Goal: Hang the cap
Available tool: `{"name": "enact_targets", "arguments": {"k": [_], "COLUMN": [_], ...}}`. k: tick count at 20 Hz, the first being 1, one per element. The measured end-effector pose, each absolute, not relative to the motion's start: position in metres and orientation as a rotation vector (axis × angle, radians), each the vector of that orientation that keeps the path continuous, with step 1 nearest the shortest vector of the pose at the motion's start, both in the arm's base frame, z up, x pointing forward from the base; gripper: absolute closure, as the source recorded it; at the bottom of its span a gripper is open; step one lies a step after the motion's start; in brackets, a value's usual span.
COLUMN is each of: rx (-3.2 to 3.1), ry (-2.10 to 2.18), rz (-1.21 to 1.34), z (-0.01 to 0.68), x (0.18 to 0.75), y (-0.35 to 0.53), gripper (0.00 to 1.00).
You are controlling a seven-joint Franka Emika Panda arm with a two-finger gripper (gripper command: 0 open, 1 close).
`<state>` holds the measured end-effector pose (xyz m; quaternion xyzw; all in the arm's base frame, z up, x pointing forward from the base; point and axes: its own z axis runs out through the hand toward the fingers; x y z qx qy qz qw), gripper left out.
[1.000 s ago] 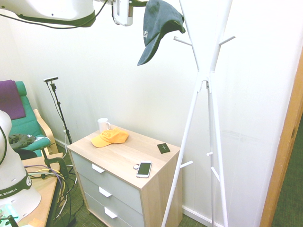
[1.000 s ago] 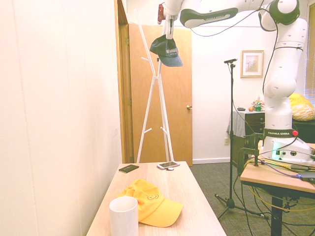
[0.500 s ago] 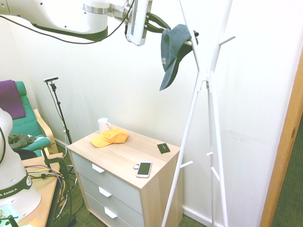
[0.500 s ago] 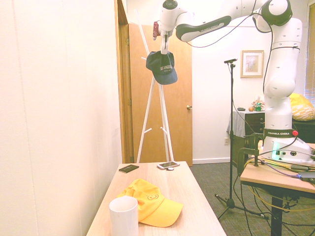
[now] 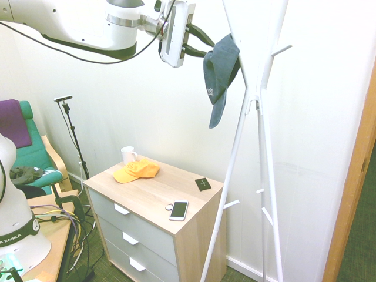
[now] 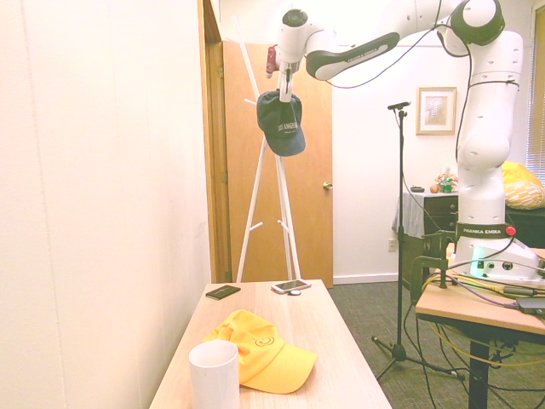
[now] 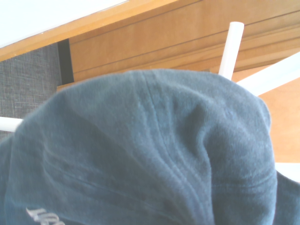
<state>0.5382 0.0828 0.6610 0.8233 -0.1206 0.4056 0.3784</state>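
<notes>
Cap on the coat stand. The navy cap point(image 5: 222, 67) was at the upper part of the white coat stand point(image 5: 239, 132), crown against its upright and brim downward. Whether a peg had taken its weight could not be told, the fabric covering that contact. The gripper point(image 5: 209, 50) was on the chair side of the stand, its two dark fingers spread moderately apart, tips at the crown's near edge; no pinch on the cloth was evident, though light contact could not be excluded.

Handling (judged): the cap was probably light, its crown soft and apt to fold, its brim stiffer, with little risk of slipping or breakage. The best hold was a shallow pinch of the crown's upper fabric, leaving the opening free for the peg.

Nearer the floor, the chest of drawers point(image 5: 164, 197) was beside the stand; on its top the phone point(image 5: 178, 210) and dark card point(image 5: 202, 184) were nearer the stand than the yellow cap point(image 5: 137, 170) and mug point(image 5: 128, 154).

Comparison of views: the first exterior view showed the gap between the fingers, hidden in the second, which instead showed the lettering point(image 6: 288, 127) broadly. The wrist view alone resolved the crown's seams and folds, with a white peg point(image 7: 231, 49) projecting beyond.
</notes>
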Motion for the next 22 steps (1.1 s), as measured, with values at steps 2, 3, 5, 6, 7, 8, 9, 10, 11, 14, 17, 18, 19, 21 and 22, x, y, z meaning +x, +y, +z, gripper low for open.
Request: {"name": "enact_targets", "arguments": {"k": [2,3,5,6,7,8,9,10,11,14,17,18,19,21,22], "rx": [2.104,2.103,2.103,2.103,2.103,2.103,2.103,2.103,2.103,2.102,2.102,2.102,2.101,2.101,2.101], "ry": [-0.310,-0.310,-0.312,-0.312,-0.312,-0.312,-0.312,-0.312,-0.312,-0.312,-0.312,-0.312,-0.312,-0.313,-0.313], "rz": [1.038,1.039,1.040,1.041,1.041,1.041,1.041,1.042,1.043,1.045,1.045,1.045,1.045,1.046,1.047], "z": [0.6614,0.6617,0.6617,0.6618,0.6618,0.6618,0.6618,0.6621,0.6625,0.6635,0.6634,0.6634,0.6634,0.6633,0.6633], "x": [0.5379,0.5378,0.5378,0.5378,0.5378,0.5378,0.5377,0.5375,0.5372,0.5365,0.5366,0.5366,0.5366,0.5366,0.5366], "y": [0.0828,0.0828,0.0828,0.0829,0.0829,0.0829,0.0830,0.0832,0.0832,0.0838,0.0838,0.0838,0.0838,0.0839,0.0843], "gripper": [0.00,0.00,0.00,0.00,0.00,0.00,0.00,0.00,0.00,0.00,0.00,0.00,0.00,0.00,0.00]}}
